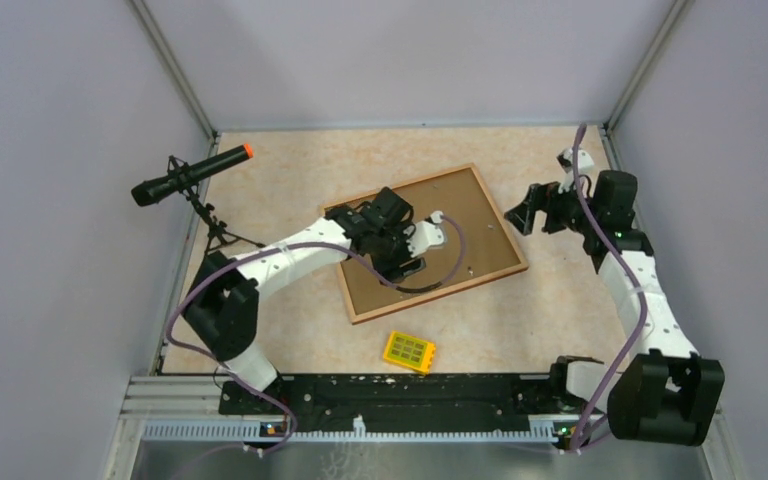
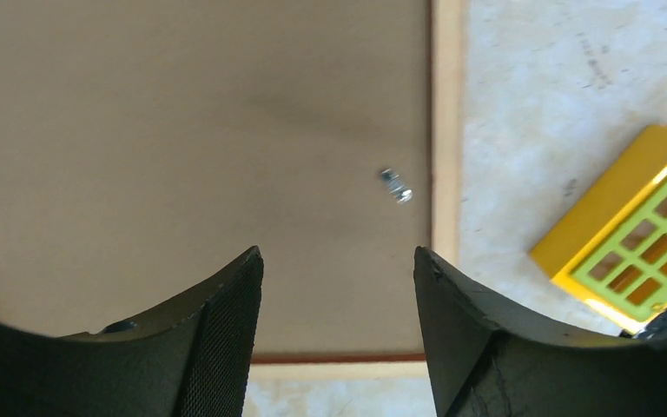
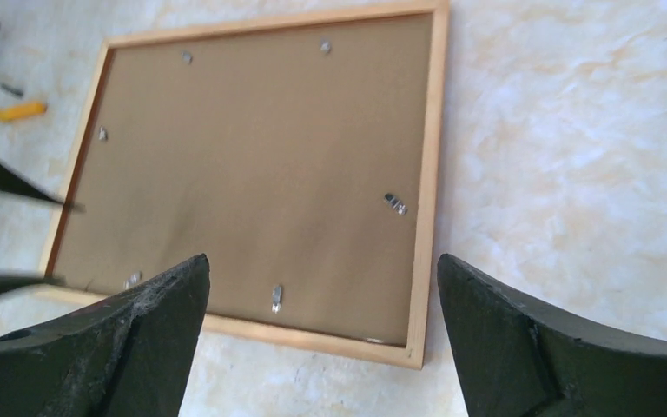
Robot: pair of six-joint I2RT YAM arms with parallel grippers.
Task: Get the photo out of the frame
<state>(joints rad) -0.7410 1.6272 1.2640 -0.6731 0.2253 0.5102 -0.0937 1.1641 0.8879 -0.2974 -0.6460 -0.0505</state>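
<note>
You see the frame lying flat on the table, a little right of the centre of the top view and turned at a slant. Its brown back faces up, with the light wood rim around it, so the photo itself is hidden from you. Small metal tabs sit along the edges of the back; one of them shows close to the right rim in the left wrist view.

Your left gripper is over the lower middle part of the frame. Its jaws stand apart and hold nothing; they do not touch the board.

Your right gripper is just beside the right edge of the frame, also with the jaws wide apart and with nothing between them.

A small yellow block lies on the table below the frame, apart from it. A black telescope stands on its stand at the left side.
</note>
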